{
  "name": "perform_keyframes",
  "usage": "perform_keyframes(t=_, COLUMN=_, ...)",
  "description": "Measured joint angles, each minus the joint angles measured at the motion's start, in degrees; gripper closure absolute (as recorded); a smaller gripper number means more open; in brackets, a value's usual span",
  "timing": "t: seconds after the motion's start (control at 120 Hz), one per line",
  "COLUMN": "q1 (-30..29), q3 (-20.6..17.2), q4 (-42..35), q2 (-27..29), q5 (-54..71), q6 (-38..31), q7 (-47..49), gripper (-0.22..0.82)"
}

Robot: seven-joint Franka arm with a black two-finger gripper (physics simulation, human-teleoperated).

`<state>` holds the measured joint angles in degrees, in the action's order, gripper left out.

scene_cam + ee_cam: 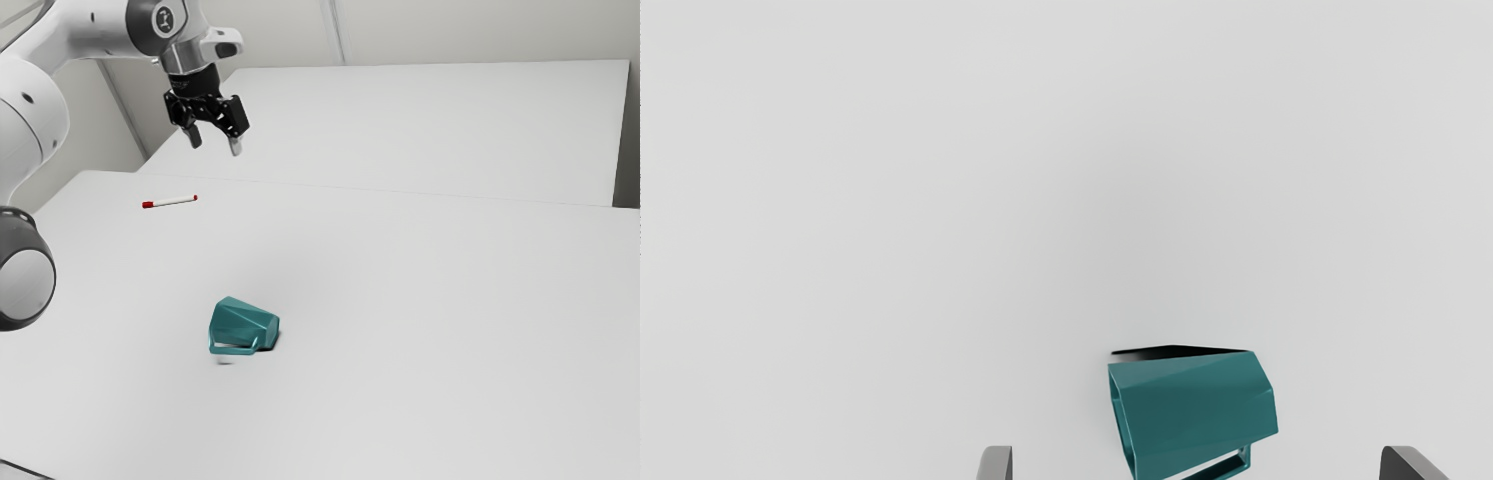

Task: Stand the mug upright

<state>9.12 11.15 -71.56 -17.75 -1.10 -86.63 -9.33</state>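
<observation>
High over the table's far part, at the exterior view's upper left, my gripper (216, 143) hangs well above the surface, away from the mug. A teal faceted mug (243, 325) lies on its side on the table, its handle toward the exterior view's near edge. In the wrist view the mug (1196, 410) appears below and between the fingertips, its mouth facing one finger and its base the other. The gripper (1196, 463) is open, with its fingers wide apart and nothing held.
A white marker with red ends (172, 202) lies on the white table (430, 330), toward the exterior view's left and beyond the mug. Behind stands another white surface (430, 130). A dark rounded object (25, 275) is at the exterior view's left edge.
</observation>
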Motion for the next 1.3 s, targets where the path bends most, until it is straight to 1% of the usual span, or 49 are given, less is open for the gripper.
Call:
perform_keyframes(t=0.2, q1=-0.22, q3=-0.02, q4=0.06, q2=0.68, q5=0.09, q6=0.02, q7=-0.44, gripper=0.00)
perform_keyframes(t=0.3, q1=-0.16, q3=-0.12, q4=-1.95, q2=2.93, q5=-0.41, q6=-0.27, q7=-0.63, gripper=0.00)
perform_keyframes(t=0.367, q1=-0.21, q3=0.21, q4=-7.70, q2=6.25, q5=-2.25, q6=-0.73, q7=-0.78, gripper=0.00)
perform_keyframes(t=0.492, q1=-1.43, q3=3.70, q4=-23.81, q2=13.73, q5=-9.19, q6=-3.00, q7=-1.62, gripper=0.00)
perform_keyframes(t=0.558, q1=-2.38, q3=5.76, q4=-30.54, q2=16.02, q5=-12.94, q6=-4.70, q7=-2.57, gripper=0.00)
perform_keyframes(t=0.675, q1=-4.66, q3=8.81, q4=-38.99, q2=18.07, q5=-18.69, q6=-6.78, q7=-4.64, gripper=0.00)
perform_keyframes(t=0.883, q1=-11.90, q3=10.87, q4=-47.21, q2=18.31, q5=-23.46, q6=-10.04, q7=-8.67, gripper=0.00)
perform_keyframes(t=1.025, q1=-16.69, q3=11.25, q4=-49.10, q2=16.49, q5=-26.28, q6=-13.05, q7=-11.65, gripper=0.00)
perform_keyframes(t=1.075, q1=-17.38, q3=11.27, q4=-49.29, q2=15.82, q5=-27.58, q6=-14.22, q7=-12.73, gripper=0.00)
perform_keyframes(t=1.108, q1=-16.75, q3=11.28, q4=-49.30, q2=15.08, q5=-28.73, q6=-15.28, q7=-13.51, gripper=0.00)
perform_keyframes(t=1.142, q1=-14.67, q3=11.27, q4=-49.24, q2=14.25, q5=-30.10, q6=-16.52, q7=-14.35, gripper=0.00)
perform_keyframes(t=1.242, q1=-2.09, q3=11.18, q4=-48.99, q2=12.23, q5=-33.71, q6=-19.71, q7=-16.64, gripper=0.00)
perform_keyframes(t=1.267, q1=0.11, q3=11.13, q4=-48.98, q2=11.87, q5=-34.44, q6=-20.40, q7=-17.17, gripper=0.00)
perform_keyframes(t=1.3, q1=1.53, q3=11.09, q4=-49.01, q2=11.44, q5=-35.26, q6=-21.25, q7=-17.86, gripper=0.00)
